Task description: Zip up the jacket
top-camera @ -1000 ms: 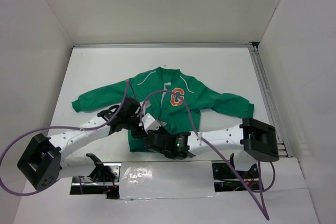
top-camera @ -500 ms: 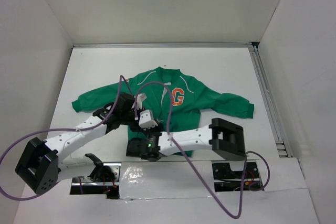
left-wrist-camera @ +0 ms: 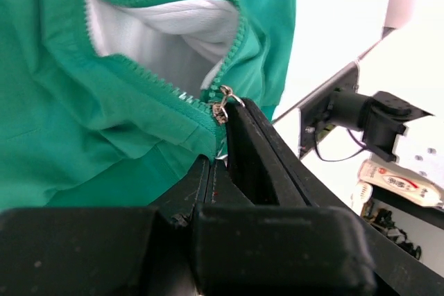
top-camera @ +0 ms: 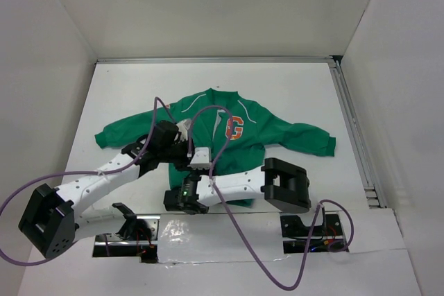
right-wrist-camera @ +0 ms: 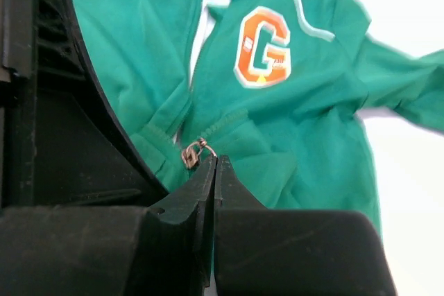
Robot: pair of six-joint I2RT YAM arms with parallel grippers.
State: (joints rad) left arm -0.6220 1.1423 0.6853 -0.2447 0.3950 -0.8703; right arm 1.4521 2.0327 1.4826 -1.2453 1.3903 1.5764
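Note:
The green jacket [top-camera: 267, 126] lies flat on the white table, collar far, orange "G" patch [right-wrist-camera: 263, 46] on its chest. Its front is partly open and shows white lining [left-wrist-camera: 180, 32]. My right gripper [right-wrist-camera: 214, 161] is shut on the ring of the metal zipper pull [right-wrist-camera: 193, 152], low on the front. My left gripper [left-wrist-camera: 210, 164] is shut on the green front edge just below the slider [left-wrist-camera: 222, 107]. The two grippers sit side by side over the lower front, the left gripper [top-camera: 184, 145] beside the right gripper [top-camera: 199, 149]. The hem is hidden under the arms.
The right arm's forearm [top-camera: 236, 185] lies across the jacket's hem, its elbow [top-camera: 284, 184] folded in near the table's front edge. Purple cables [top-camera: 229, 123] loop over the jacket. White walls enclose the table; a metal rail [top-camera: 350, 123] runs along the right side.
The right arm's elbow has swung left and folded in. Both grippers stay together over the lower front, and the left gripper has shifted a little farther up the jacket.

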